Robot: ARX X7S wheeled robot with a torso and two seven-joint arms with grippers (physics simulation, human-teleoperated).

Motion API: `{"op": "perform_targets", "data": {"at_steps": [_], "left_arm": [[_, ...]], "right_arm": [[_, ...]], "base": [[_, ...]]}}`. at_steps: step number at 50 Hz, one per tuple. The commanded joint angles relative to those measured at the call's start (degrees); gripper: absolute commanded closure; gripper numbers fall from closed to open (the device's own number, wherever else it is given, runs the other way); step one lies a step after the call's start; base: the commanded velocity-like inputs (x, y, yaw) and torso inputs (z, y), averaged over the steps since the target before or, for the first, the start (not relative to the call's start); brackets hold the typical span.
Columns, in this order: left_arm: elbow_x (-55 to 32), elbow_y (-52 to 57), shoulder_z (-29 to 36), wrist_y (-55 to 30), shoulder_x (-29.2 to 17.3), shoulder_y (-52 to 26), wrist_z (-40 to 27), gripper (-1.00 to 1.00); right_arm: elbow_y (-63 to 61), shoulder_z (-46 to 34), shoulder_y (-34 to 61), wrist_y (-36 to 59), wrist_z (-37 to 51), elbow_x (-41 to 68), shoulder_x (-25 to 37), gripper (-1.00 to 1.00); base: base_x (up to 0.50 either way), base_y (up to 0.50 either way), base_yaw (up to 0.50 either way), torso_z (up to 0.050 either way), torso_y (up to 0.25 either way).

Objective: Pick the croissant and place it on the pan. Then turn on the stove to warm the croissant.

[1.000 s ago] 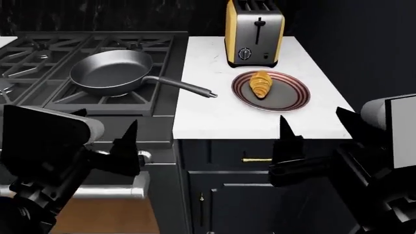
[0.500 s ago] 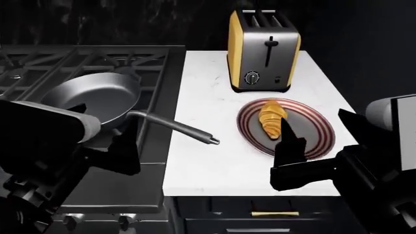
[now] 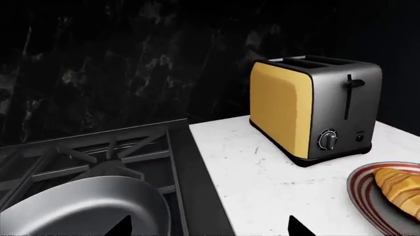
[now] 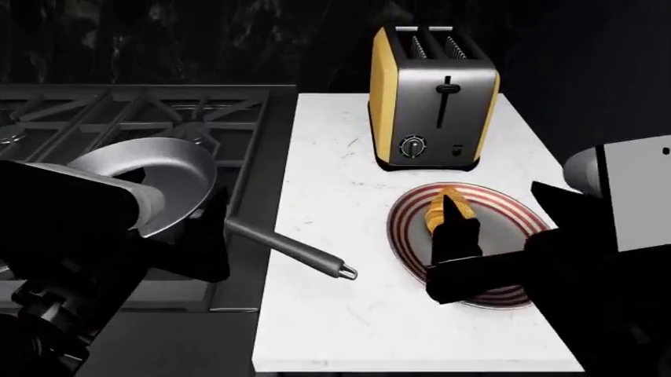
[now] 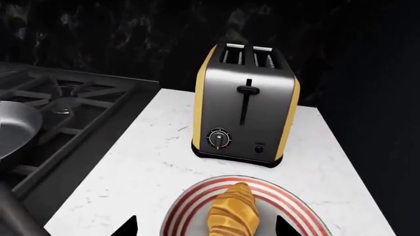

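The right fingers (image 4: 504,216) stand spread apart, holding nothing, poised above the near half of the plate (image 4: 519,220). One dark fingertip stands in front of the croissant (image 4: 435,210) in the head view, so only the pastry's far end shows there; whether it touches cannot be told. From the right wrist view the croissant (image 5: 231,215) lies just ahead of and between the two fingertips, lengthwise on the red-ringed plate (image 5: 190,201), which rests on the white counter (image 5: 137,162). Beyond the plate, farther from these fingers, the yellow-sided toaster (image 5: 244,115) stands upright on the counter, near the plate but apart from it.

The left fingers (image 4: 173,228) are also released and empty, spread wide, hovering by the pan (image 4: 157,177). In the left wrist view the pan's grey bowl (image 3: 78,209) sits at the lower left, by the left fingertip only, on the black grates of the stove (image 3: 98,152). The pan's long handle (image 4: 288,250) runs from the bowl out over the counter edge, its end pointing toward the plate yet well short of it. The stove fills the space beyond and beside the left fingers, butting against the counter.
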Motion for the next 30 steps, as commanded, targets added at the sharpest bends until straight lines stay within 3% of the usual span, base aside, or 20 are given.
{"op": "perform_targets", "data": {"at_steps": [1, 13, 30], "left_arm": [[4.6, -0.8, 2.7, 2.1, 0.2, 0.7, 3.1, -1.0], [4.6, -1.4, 4.8, 2.3, 0.2, -1.2, 2.5, -1.0], [1.0, -4.0, 6.4, 2.3, 0.1, -3.3, 1.5, -1.0]], "right_arm": [[9.5, -6.1, 6.8, 1.7, -0.6, 4.4, -0.6, -1.0], [22.7, -12.4, 15.9, 8.2, -2.6, 3.2, -3.0, -1.0], [34.8, -16.3, 18.4, 11.9, -8.7, 1.8, -6.0, -1.0]], "base": [[0.0, 0.0, 0.0, 0.0, 0.0], [0.0, 0.0, 0.0, 0.0, 0.0], [0.0, 0.0, 0.0, 0.0, 0.0]]}}
